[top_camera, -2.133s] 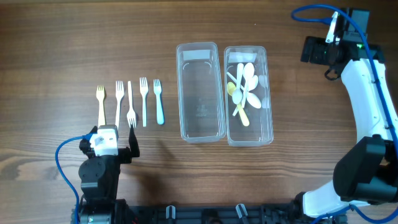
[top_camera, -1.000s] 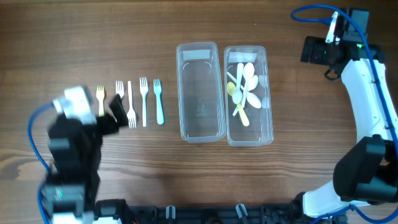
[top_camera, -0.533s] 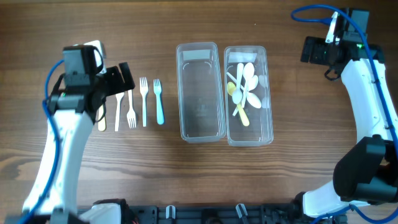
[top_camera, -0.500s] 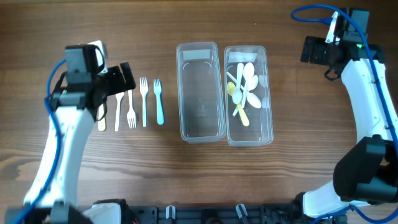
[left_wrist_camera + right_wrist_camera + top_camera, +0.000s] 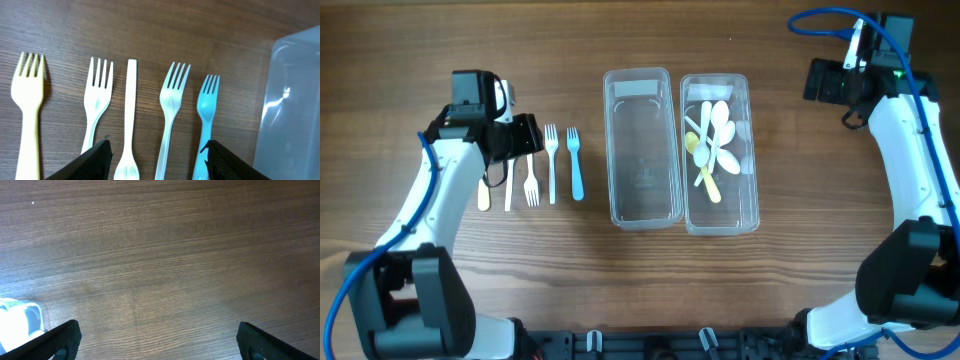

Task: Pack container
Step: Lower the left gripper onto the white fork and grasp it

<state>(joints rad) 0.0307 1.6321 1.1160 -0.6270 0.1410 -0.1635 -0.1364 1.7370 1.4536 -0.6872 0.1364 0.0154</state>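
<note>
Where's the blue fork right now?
In the overhead view, the blue fork lies left of centre as the rightmost utensil in its row, between a pale fork and the empty container, touching neither.

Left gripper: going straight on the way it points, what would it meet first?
Likely the reversed white fork or the pale fork beside it, both ahead of the left gripper; depth is unclear.
</note>
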